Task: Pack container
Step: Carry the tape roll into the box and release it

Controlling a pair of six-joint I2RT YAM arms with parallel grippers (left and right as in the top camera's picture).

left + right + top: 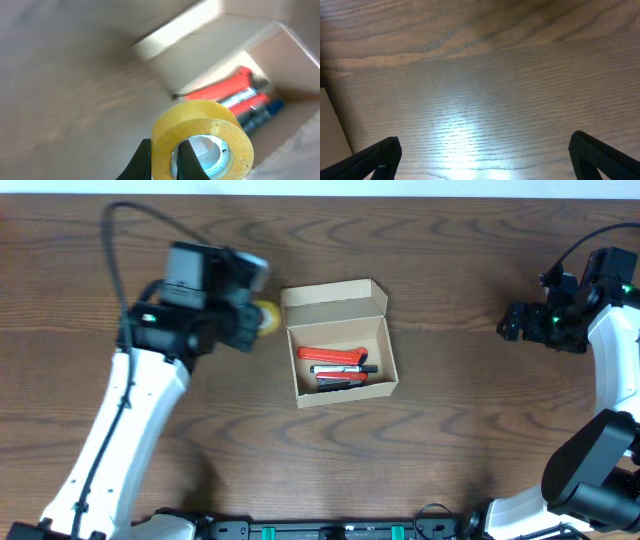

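Tape roll (266,317) held beside the open container (350,392).
Overhead: container mid-table, flap up, markers (335,357) inside; thin cardboard, probably light and crushable, best taken by a side wall. Left wrist: left gripper (165,161) pinches the roll's wall. Right wrist: right gripper (480,155) spread wide, empty.

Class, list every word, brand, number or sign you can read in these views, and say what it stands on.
None can be read. The cardboard container is plain, the tape roll shows no print, and any marking on the pens inside is too small and blurred to read.
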